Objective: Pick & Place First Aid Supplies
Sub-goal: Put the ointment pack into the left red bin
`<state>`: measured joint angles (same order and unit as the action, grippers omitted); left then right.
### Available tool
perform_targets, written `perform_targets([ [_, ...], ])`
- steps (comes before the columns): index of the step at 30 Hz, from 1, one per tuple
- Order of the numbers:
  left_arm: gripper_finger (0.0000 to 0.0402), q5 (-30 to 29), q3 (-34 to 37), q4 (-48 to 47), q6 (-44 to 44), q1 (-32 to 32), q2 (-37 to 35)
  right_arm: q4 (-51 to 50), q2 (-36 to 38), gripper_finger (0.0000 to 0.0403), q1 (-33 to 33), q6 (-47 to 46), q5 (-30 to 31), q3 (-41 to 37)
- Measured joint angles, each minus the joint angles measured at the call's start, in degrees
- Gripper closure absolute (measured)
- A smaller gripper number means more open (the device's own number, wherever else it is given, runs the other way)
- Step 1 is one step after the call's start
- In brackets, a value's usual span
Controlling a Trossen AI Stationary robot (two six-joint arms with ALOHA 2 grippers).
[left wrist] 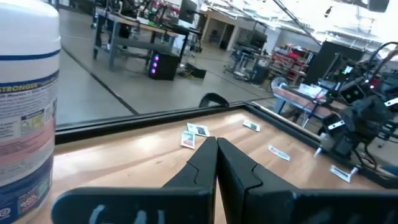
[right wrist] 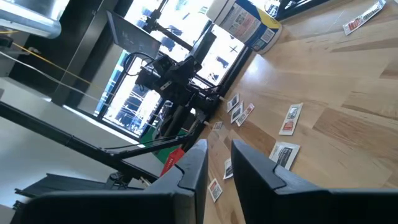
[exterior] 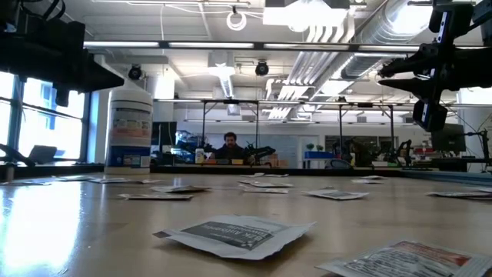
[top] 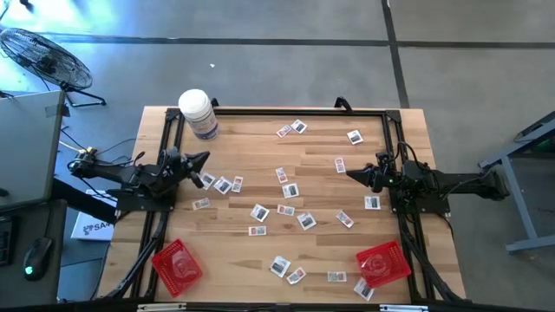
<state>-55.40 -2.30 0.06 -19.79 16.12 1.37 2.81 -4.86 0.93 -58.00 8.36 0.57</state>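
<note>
Small flat white packets with grey and red print lie scattered on the bench. The left tool is clenched and empty. The right tool is slightly released, grasping nothing.

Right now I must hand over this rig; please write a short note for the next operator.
Left gripper: jaws shut, empty, raised near the white bottle.
Right gripper: jaws partly open, empty, raised at the table's right side.
Packets: scattered flat over the table; a few lie beside the right red tray.
Done: no packet seen in the left red tray.
Left: nearly all packets.
</note>
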Motion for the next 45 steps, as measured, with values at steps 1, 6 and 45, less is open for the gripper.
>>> perform_targets([
  [1, 0.0399, 0.89, 0.02, 0.14, 0.0, -0.02, 0.0, 0.0, 0.0, 0.0339, 0.02, 0.0, 0.02, -0.01],
  [6, 0.0399, 7.72, 0.27, 2.34, -0.62, 0.0, 0.24, 0.0, 0.0, 0.0339, 0.0, 0.0, 0.0, -0.01],
  [45, 0.0399, 17.74, -15.83, 19.65, 8.6, -0.04, 53.84, 0.0, 0.0, 0.0339, 0.02, 0.0, 0.02, -0.01],
])
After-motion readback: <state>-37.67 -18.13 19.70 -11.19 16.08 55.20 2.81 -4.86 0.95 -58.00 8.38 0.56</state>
